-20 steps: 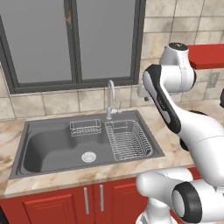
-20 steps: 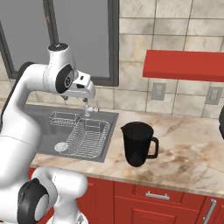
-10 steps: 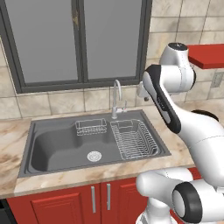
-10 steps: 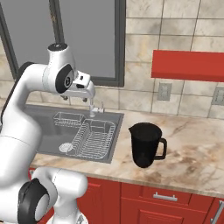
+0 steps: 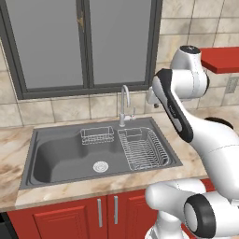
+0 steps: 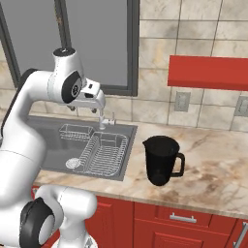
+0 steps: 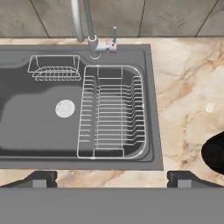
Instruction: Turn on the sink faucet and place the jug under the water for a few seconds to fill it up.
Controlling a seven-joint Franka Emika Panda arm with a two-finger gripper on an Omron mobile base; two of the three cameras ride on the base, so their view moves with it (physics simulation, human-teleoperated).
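The chrome sink faucet rises behind the sink, its small side lever on the right of the base. No water shows at the spout. The black jug stands upright on the marble counter right of the sink, and its dark edge shows in the hand view. My gripper hangs open and empty above the counter's front edge, high over the basin. In the hand view, my gripper looks down on the sink and the faucet.
A wire dish rack fills the sink's right half. A small wire basket sits at its back, with the round drain in the floor. A window is behind the sink. A red shelf hangs over the jug.
The base has shifted a little, so the whole scene slid slightly to the right in both base views. The arm keeps its pose and the gripper stays open.
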